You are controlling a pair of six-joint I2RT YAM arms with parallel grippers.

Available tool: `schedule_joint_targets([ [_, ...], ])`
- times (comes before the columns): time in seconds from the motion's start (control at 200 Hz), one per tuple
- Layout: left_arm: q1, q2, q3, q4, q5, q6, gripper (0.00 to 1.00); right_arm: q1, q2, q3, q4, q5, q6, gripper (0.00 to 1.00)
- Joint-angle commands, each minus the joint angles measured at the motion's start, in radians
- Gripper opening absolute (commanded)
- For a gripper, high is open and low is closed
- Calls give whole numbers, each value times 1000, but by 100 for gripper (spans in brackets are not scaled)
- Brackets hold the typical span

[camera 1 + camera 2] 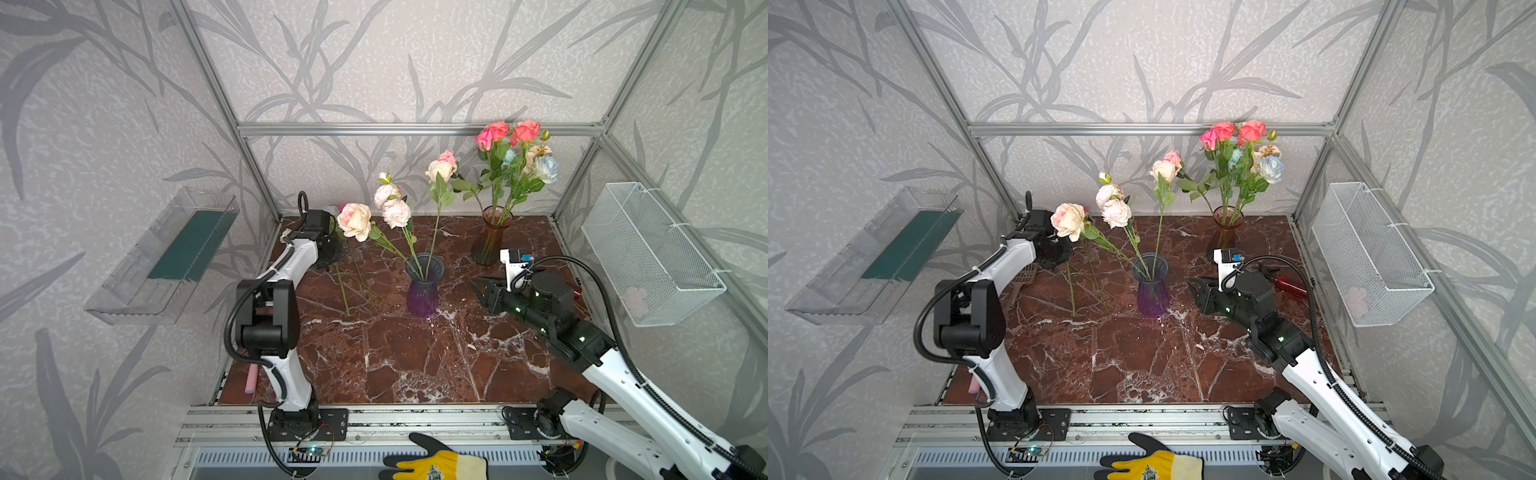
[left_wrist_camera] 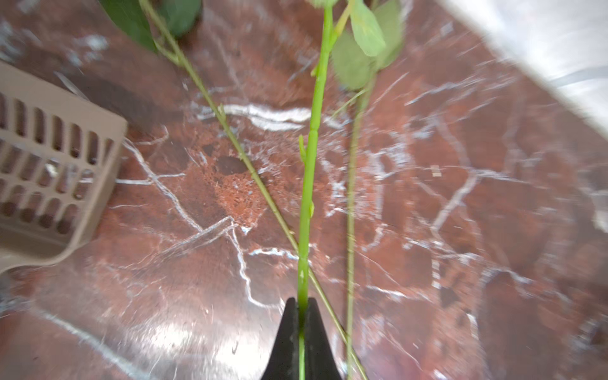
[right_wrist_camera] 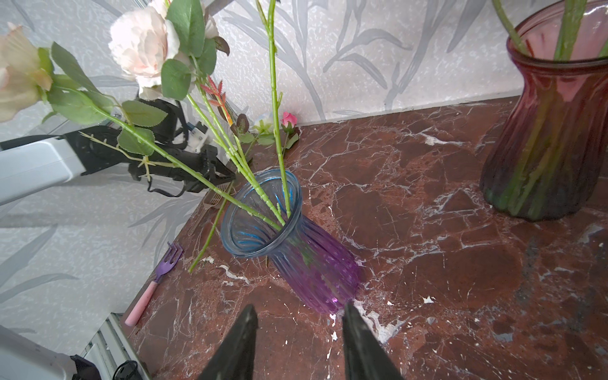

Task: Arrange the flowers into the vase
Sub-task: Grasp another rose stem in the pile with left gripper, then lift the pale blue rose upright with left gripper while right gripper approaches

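The left gripper (image 2: pixel 302 301) is pinched tight on a thin green rose stem (image 2: pixel 311 148), likely to lift it; the half-open, empty right gripper (image 3: pixel 299 311) has the ribbed purple glass vase (image 3: pixel 316 263) just ahead.

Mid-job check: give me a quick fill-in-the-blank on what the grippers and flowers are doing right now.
1. The left gripper is shut on a green ____.
2. The right gripper is open and holds ____.
3. The pale blue rose stands in the ____ vase.
4. The purple fork has a ____ handle.
Missing words: stem; nothing; red; pink.
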Motion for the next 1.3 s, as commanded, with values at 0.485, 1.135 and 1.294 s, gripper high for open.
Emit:
schedule_joint_targets([
  [0.485, 1, -709, -327, 255, 166, 14, 0, -2, 6, 86, 2, -64, 44, 43],
  [1.135, 1, -1058, -287, 409, 397, 56, 0, 2, 77, 223, -7, -94, -3, 42],
  [1.294, 1, -1092, -240, 387, 508, 42, 0, 3, 113, 289, 5, -118, -19, 42],
])
